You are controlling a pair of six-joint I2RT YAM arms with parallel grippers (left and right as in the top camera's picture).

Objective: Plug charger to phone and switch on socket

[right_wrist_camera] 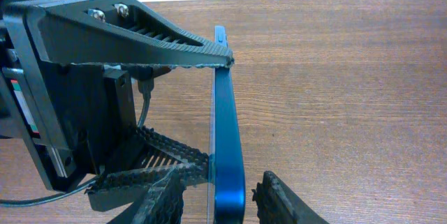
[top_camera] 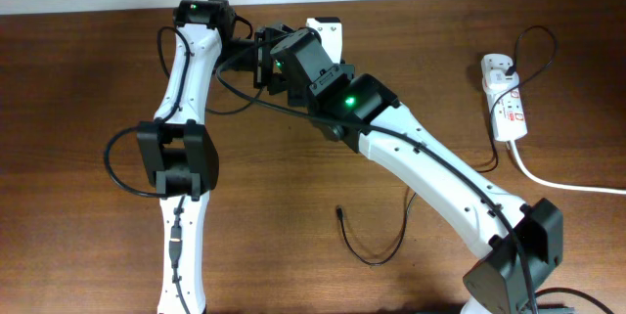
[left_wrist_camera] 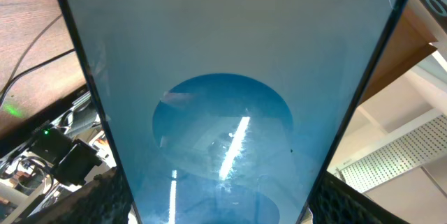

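My left gripper [left_wrist_camera: 223, 197] is clamped across the edges of the slim, black-framed, blue-screened smartphone [left_wrist_camera: 223, 112], holding it up off the table. My right gripper [right_wrist_camera: 223, 199] straddles its faces with gaps on both sides and grips nothing, so closing off-centre could twist the phone loose. The white power strip with red-marked switches [top_camera: 504, 99] sits far right of the phone, and the thin black charger cable [top_camera: 377, 250] lies loose nearer me, where its small tip [top_camera: 338, 211] may skid when pinched.

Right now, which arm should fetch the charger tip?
Likely right. The left gripper grips the phone; the right gripper is open, and the charger tip lies beside the right arm.
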